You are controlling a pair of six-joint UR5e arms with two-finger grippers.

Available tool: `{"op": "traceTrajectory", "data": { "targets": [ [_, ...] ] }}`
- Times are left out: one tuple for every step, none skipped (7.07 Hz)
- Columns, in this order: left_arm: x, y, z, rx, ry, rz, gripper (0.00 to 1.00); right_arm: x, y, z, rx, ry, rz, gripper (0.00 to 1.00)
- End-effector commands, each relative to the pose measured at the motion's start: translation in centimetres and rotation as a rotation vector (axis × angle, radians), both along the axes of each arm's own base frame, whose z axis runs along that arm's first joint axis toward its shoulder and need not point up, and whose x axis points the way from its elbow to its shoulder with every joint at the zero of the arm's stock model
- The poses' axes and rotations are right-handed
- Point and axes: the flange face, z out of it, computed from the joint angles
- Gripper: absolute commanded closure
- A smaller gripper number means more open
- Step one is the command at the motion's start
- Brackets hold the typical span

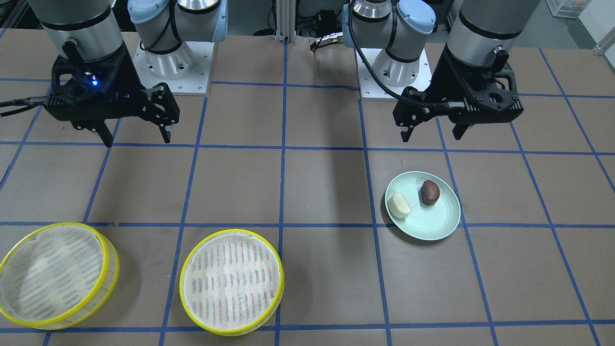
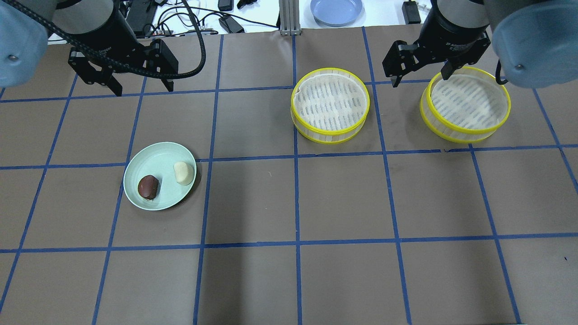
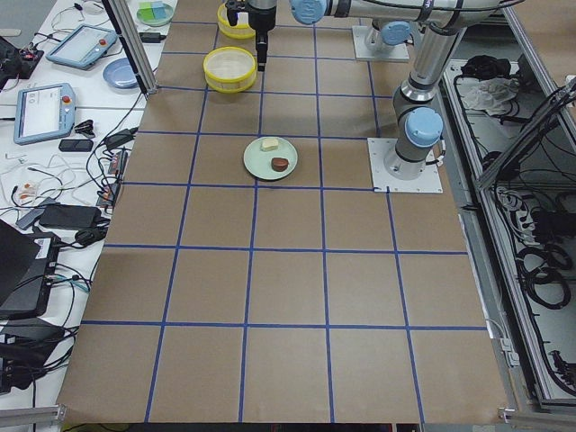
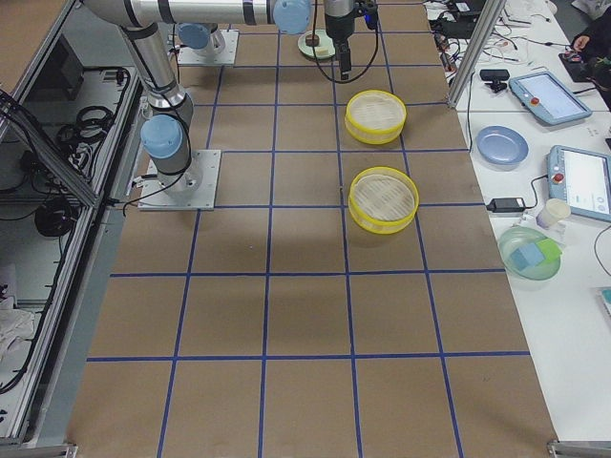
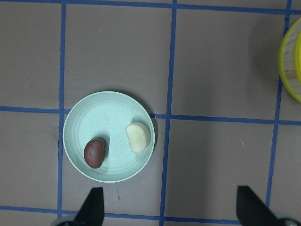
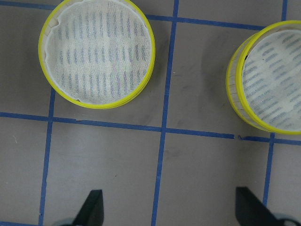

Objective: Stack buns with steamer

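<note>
On the green plate (image 2: pixel 159 155) near our spread, empty left gripper (image 2: pixel 143 89) lie the cream bun (image 2: pixel 184 173) and the brown bun (image 2: pixel 148 187). We centre on one bun and pinch gently. Our right gripper (image 2: pixel 420 77), also spread, hangs near the steamer trays (image 2: pixel 330 101).

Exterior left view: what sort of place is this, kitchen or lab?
Likely a robotics lab cell, not a kitchen: brown table gridded with blue tape, the left arm base bolted to it, teach pendants and loose cables alongside.
</note>
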Motion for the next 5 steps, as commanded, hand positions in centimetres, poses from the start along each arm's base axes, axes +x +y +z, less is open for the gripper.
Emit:
{"op": "traceTrajectory", "data": {
  "targets": [
    [0.0, 0.1, 0.1, 0.001, -0.004, -0.001, 0.0, -0.2, -0.3, 1.1, -0.065, 0.006, -0.006, 0.0],
    [0.1, 0.1, 0.1, -0.001, -0.004, 0.001, 0.0, -0.4, -0.2, 1.5, -0.073, 0.008, -0.011, 0.0],
    [0.5, 0.0, 0.0, 0.004, -0.007, 0.006, 0.0, -0.5, -0.2, 1.5, -0.073, 0.006, -0.013, 0.0],
    [1.2, -0.1, -0.7, 0.018, -0.009, 0.009, 0.0, -0.6, -0.2, 1.4, -0.072, 0.006, -0.015, 0.0],
    [2.1, -0.2, -2.5, 0.049, -0.004, 0.007, 0.0, -0.6, -0.2, 1.4, -0.068, 0.006, -0.015, 0.0]
  ]
}}
